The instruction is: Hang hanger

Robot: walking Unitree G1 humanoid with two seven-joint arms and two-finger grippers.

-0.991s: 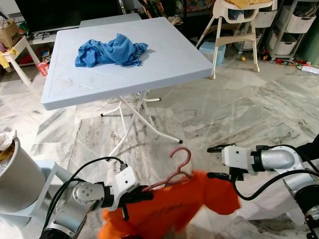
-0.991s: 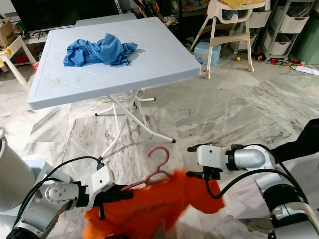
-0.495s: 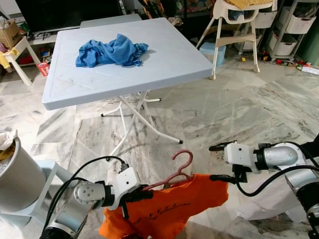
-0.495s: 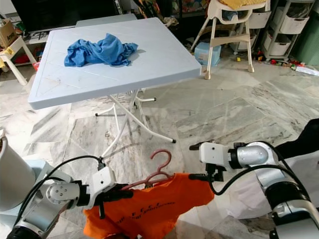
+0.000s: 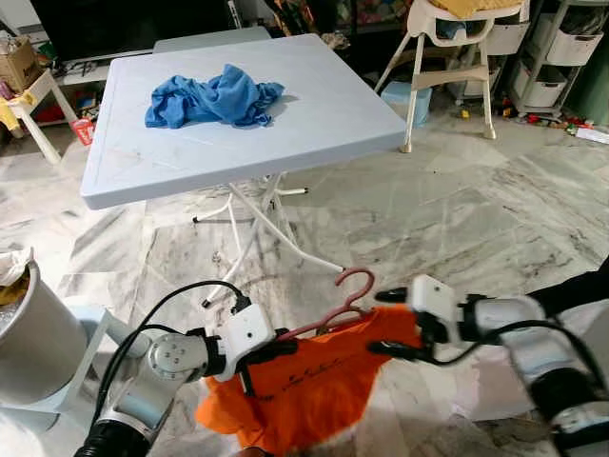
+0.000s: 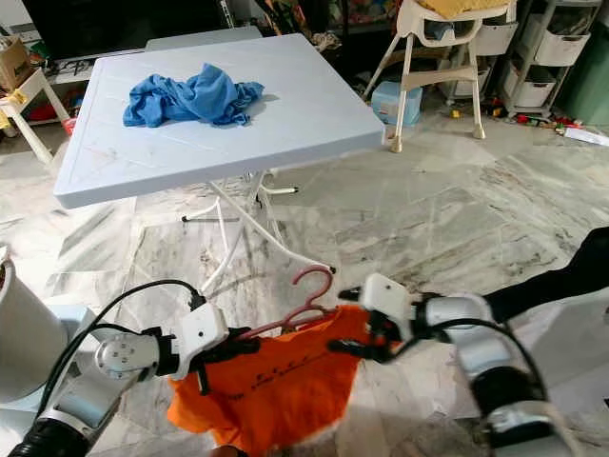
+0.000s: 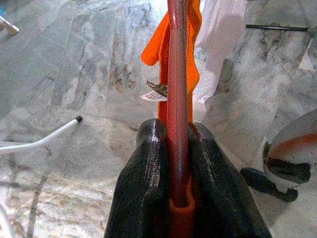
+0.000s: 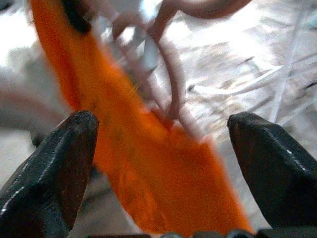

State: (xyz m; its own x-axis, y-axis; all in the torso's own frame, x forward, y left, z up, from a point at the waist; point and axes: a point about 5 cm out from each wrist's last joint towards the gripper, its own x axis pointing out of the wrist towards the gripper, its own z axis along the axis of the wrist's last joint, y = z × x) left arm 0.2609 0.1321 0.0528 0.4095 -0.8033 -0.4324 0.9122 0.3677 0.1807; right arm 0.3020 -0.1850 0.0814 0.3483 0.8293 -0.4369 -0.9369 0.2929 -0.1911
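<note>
hanger [image 5: 335, 317] rigid, light; shirt [image 5: 304, 381] limp | left gripper [image 5: 269, 354] fingers pinch hanger arm | right gripper [image 5: 385, 324] fingers wide beside hook

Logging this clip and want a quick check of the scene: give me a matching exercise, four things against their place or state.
Things:
1. hanger
2. blue cloth
3. right claw
4. orange shirt

States:
a. open, at the shirt's edge
b. lying on the table
c. clamped in the left claw
d. draped over the hanger

Pairs: 1-c, 2-b, 3-a, 4-d
</note>
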